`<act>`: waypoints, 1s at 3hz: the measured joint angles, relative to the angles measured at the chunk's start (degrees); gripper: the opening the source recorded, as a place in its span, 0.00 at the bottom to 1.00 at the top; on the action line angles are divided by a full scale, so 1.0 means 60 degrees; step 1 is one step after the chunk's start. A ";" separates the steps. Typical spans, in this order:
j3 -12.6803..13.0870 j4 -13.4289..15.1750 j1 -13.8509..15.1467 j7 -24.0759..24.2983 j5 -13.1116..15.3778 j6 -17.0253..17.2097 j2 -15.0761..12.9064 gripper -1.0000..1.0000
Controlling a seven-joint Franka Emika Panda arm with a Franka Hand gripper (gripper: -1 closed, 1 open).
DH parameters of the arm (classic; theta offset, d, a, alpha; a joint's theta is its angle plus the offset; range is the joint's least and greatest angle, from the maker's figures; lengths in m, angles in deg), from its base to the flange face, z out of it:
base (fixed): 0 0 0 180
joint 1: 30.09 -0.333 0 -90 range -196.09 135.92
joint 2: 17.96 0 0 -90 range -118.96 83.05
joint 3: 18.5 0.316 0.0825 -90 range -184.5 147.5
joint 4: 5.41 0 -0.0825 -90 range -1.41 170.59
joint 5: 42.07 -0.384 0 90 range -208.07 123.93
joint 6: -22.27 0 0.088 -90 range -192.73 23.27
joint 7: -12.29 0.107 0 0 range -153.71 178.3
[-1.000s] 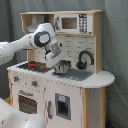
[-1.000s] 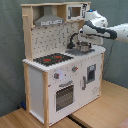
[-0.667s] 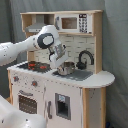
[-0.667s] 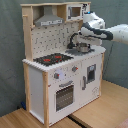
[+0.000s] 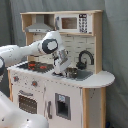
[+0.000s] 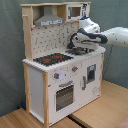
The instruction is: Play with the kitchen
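Gripper lowered toward sink, 1 kitchen, 2 knobs

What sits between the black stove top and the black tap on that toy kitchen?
The robot's hand, low over the grey sink, sits between hob and tap in the first exterior view.

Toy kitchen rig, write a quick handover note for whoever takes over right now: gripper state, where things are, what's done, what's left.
Gripper: down over the grey sink in the toy kitchen worktop, beside the black tap; whether it is open or shut cannot be told in either exterior view.
Arm: reaches across the black hob side toward the sink; in the second exterior view it comes in from the second exterior view's right.
Kitchen: standing upright, oven door closed, knobs on the front panel.
Done: arm is positioned at the sink.
Left: open-ended play; oven door, knobs and hob appear untouched.
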 joint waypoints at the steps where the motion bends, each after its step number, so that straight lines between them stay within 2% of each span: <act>1: 0.0045 -0.0192 0.0154 0.0000 -0.0011 -0.0035 -0.0038 0.00; 2: 0.0045 -0.0236 0.0186 0.0000 -0.0011 -0.0034 -0.0040 1.00; 3: 0.0121 -0.0765 0.0559 0.0010 -0.0045 -0.0030 -0.0122 1.00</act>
